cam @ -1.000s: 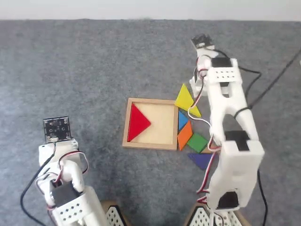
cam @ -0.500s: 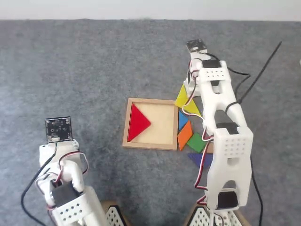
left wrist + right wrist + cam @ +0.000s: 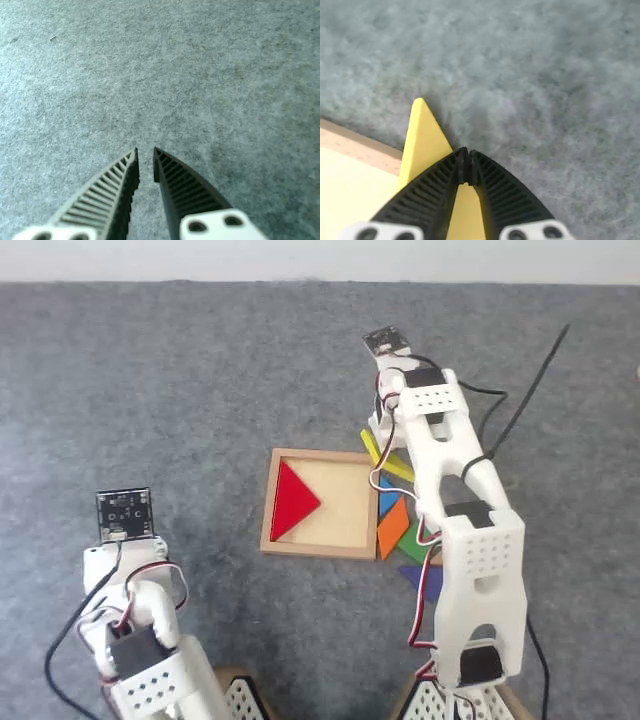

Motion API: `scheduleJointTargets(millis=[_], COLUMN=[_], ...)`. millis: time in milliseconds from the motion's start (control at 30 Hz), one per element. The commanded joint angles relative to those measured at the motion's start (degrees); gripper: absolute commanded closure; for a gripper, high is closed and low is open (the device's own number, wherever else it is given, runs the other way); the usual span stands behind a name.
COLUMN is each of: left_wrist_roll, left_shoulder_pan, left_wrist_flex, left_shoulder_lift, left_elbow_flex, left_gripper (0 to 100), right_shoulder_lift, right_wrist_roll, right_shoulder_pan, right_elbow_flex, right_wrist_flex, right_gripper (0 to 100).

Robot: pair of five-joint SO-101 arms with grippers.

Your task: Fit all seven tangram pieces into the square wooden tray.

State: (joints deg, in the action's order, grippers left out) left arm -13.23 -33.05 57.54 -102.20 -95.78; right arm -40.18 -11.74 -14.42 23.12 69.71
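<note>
Grey felt table (image 3: 150, 370), square wooden tray (image 3: 318, 454) at centre. Flat red triangle (image 3: 292, 500) is seated on the tray's L-arm side. Big yellow triangle (image 3: 424, 132) is at a tray corner, partly over the rim, w/ R gripper (image 3: 465, 159) shut against its edge. Small orange piece (image 3: 392, 530) lies just outside the rim. L gripper (image 3: 145, 152) is nearly together, empty, over bare felt. Imo: lift yellow clear of the rim, turn its short side to red's slant, lower flat w/o dragging.

The square wooden tray (image 3: 268, 502) is lying flat, holding a red triangle (image 3: 292, 500). A yellow triangle (image 3: 424, 137) is overlapping its rim. The blue (image 3: 386, 495), orange (image 3: 393, 527), green (image 3: 410, 545) and purple (image 3: 412, 574) pieces are lying beside it.
</note>
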Motion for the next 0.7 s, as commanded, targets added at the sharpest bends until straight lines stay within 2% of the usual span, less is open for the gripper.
scheduleJointTargets(millis=[0,667], left_wrist_roll=[-0.62,-0.62], left_shoulder_pan=[-0.18,-0.18], left_wrist_flex=[0.26,0.18], left_shoulder_lift=[-0.62,-0.62], left_elbow_flex=[2.59,2.59], left_gripper=[94,94], right_shoulder_lift=[2.59,9.8], right_wrist_roll=[-0.88,-0.44], right_shoulder_pan=[-2.33,-7.16], right_elbow_flex=[3.08,2.99], right_wrist_flex=[2.42,13.49], right_gripper=[99.1,99.1])
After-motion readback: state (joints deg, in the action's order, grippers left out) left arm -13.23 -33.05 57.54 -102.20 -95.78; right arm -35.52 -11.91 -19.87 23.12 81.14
